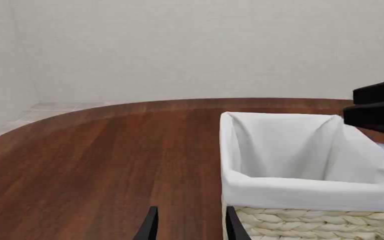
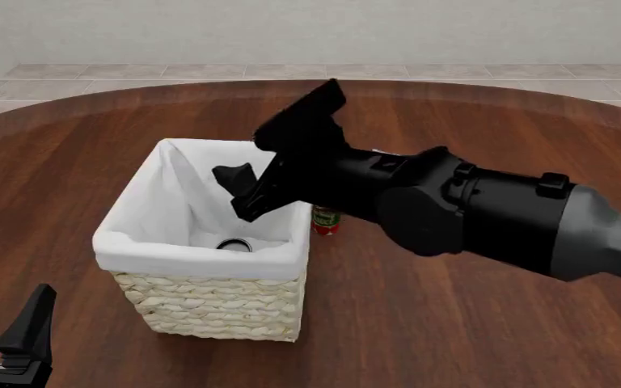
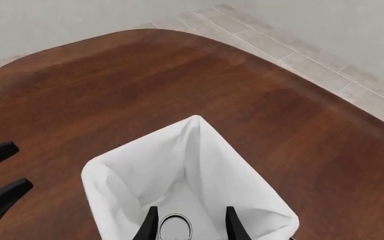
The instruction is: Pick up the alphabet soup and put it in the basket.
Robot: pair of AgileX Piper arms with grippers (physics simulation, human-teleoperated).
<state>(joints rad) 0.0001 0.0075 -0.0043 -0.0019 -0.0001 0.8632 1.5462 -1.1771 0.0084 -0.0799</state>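
Left wrist view: the idle left gripper (image 1: 190,225), fingers apart, is beside the woven straw basket with white lining (image 1: 299,187).

Front view: the small silver-topped alphabet soup can (image 2: 234,244) lies inside the basket; the right gripper (image 2: 255,184) hangs above it.

Right wrist view: its fingers (image 3: 148,226) are spread, holding nothing. In my judgement, lifting out carelessly could catch the lining and tip the basket.

Alphabet soup (image 2: 234,244): small can, only its pale round top with a dark rim shows; label hidden; apparently upright on the basket's floor, near the front wall.
Basket (image 2: 208,303): large square woven straw basket, white cloth lining folded over the rim, upright on the brown desk (image 2: 451,323).
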